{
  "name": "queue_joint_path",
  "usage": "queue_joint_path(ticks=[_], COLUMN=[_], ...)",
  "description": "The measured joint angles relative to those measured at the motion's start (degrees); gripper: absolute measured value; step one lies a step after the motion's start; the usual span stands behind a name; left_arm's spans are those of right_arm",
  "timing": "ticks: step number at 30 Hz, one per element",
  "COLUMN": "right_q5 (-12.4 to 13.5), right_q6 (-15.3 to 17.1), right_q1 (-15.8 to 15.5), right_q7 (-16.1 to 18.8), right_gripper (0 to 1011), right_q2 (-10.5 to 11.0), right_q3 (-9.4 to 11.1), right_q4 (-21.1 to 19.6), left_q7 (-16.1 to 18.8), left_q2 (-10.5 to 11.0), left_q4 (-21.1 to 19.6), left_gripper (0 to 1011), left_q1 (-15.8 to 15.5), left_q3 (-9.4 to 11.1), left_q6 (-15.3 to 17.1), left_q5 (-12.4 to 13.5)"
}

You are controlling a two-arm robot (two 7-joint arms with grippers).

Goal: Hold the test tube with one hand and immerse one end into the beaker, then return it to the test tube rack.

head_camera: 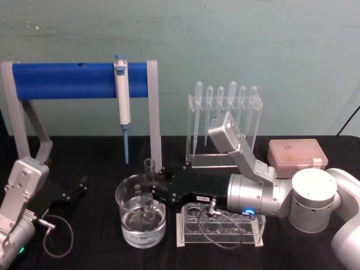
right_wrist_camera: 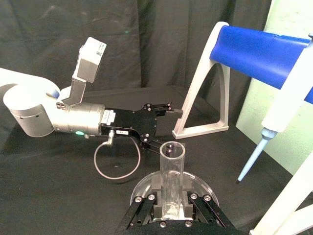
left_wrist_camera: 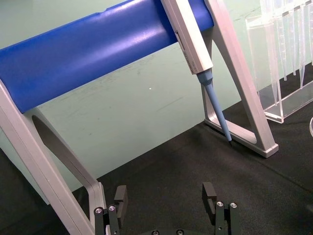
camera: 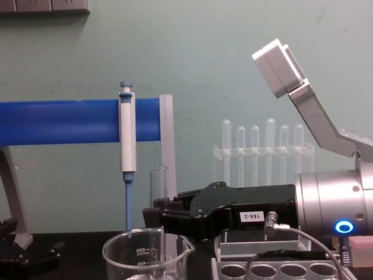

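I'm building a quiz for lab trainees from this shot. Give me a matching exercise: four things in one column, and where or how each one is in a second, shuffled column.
Things
1. test tube
2. pipettor
3. left gripper
4. test tube rack

Places or states
A. open, at the left of the black table
B. hanging from the blue bar
C. upright, lower end in the beaker, gripped by the right gripper
D. beside the beaker, beneath the right arm

Pairs: 1-C, 2-B, 3-A, 4-D

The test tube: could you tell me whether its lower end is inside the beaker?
Yes, the test tube, upright in the right end effector, reaches down inside the beaker.
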Motion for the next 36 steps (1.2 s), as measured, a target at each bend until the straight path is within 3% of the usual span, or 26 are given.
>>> queue_joint_path(ticks=[36], right_q5=[0.00], right_q6=[0.00], right_q1=[0.00], right_q7=[0.00], right_gripper=[224], right_q2=[0.00], right_q3=[0.00], right_q4=[0.00], left_q7=[0.00], left_q2=[0.00], left_q4=[0.00], left_gripper=[1000], left_q1=[0.00], left_q3=[0.00], left_q6=[0.00], left_q5=[0.00])
